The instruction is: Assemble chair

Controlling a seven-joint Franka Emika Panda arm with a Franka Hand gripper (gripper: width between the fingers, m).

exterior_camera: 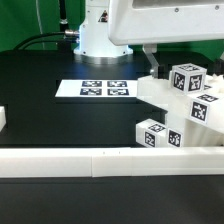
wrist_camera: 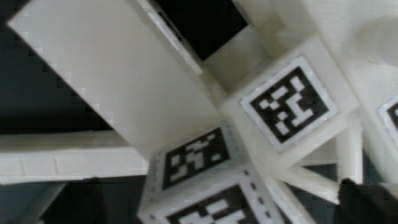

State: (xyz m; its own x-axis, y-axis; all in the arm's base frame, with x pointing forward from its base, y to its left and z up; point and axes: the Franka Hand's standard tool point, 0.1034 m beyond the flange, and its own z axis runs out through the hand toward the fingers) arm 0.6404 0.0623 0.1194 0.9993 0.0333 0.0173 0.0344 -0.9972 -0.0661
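Several matte white plastic chair parts, each carrying small black-and-white square tags, lie clustered on the black table at the exterior view's right. Note two tagged square-ended blocks standing highest in the cluster, and two more tagged ends low down, just beside the long low white border rail that runs across the front. The thin flat white marker board lies near the middle of the table, apart from the cluster, in front of the white robot base. The two-finger gripper hangs over the cluster's far side. Its fingers are spread, but you cannot tell from either view whether they touch a part. In the wrist view, a tagged block face fills the centre at close range, beside a broad white slanting slab.
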